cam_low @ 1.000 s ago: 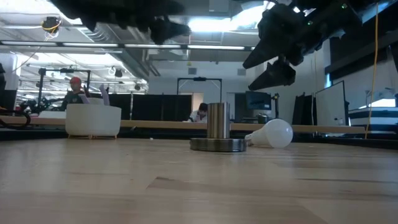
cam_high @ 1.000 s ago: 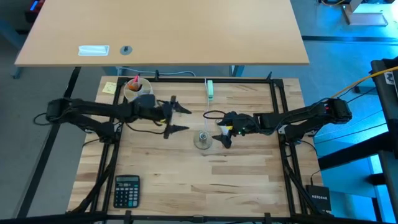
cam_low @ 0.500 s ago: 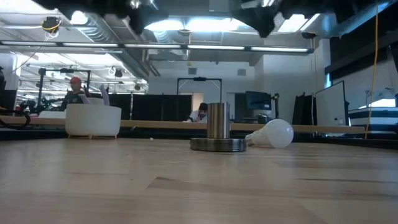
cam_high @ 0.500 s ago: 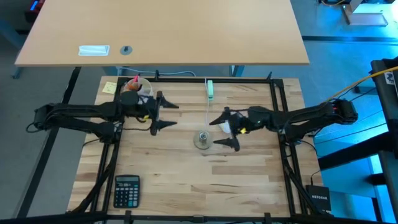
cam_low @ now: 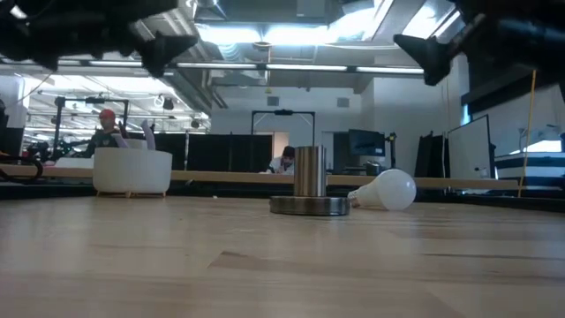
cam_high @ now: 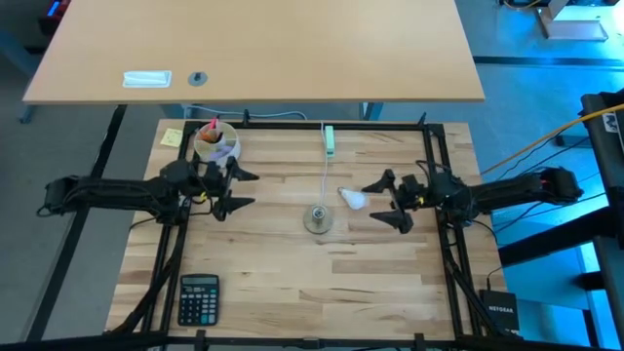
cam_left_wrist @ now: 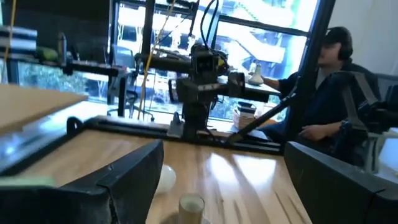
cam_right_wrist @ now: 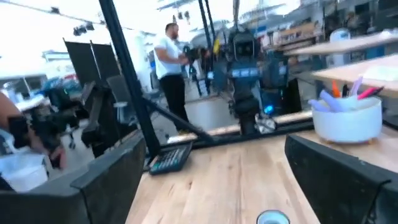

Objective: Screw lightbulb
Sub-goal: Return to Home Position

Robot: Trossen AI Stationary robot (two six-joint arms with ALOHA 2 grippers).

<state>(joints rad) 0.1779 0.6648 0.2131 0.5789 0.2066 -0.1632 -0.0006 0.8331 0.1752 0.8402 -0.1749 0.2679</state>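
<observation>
The white lightbulb lies on its side on the wooden table, just right of the round grey socket base; the low view shows the lightbulb beside the socket base. My left gripper hovers open at the left, well short of the socket. My right gripper hovers open just right of the bulb, clear of it. In the left wrist view the bulb and socket sit ahead of the open fingers.
A thin cord runs from the socket to a pale green plug block at the far edge. A white cup with pens stands far left beside a yellow note. A calculator lies near left. People sit beyond the table.
Both grippers have drawn back from the table's middle, the left toward the left edge, the right toward the right edge. The right one has tipped up from slanting down to about level, uncovering the bulb. Bulb and socket have stayed put.
</observation>
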